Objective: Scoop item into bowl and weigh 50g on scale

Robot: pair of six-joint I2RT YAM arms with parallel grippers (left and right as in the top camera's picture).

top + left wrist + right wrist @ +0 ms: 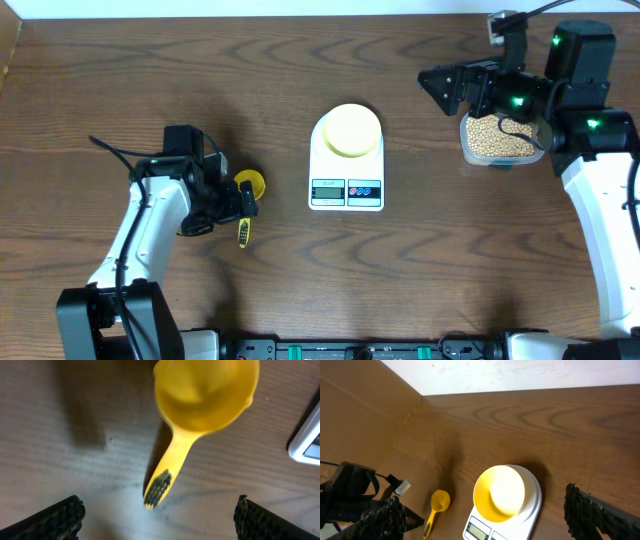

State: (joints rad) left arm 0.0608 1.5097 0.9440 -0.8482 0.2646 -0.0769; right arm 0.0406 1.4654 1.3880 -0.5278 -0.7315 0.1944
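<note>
The bowl (350, 130) sits empty on the scale (346, 192). Beans (492, 136) fill the tub (467, 150) at three o'clock, and an empty scoop (248, 187) lies at nine. The left gripper (160, 522) and right gripper (447, 88) both gape, holding nothing.

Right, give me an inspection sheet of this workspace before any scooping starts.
Surface: brown wood-grain table, no spills seen.
Job's things: pale yellow bowl sits on the white scale and looks empty; the display is unreadable. Beans fill a clear tub at the right. Yellow scoop lies empty on the table, left of the scale.
Clutter: nothing seen.
Grippers: left gripper open, over the end of the scoop handle, not closed on it. Right gripper open and empty, beside the tub.
Cables: black cable loops off the left arm.
Surroundings: cardboard side wall; white wall behind.
</note>
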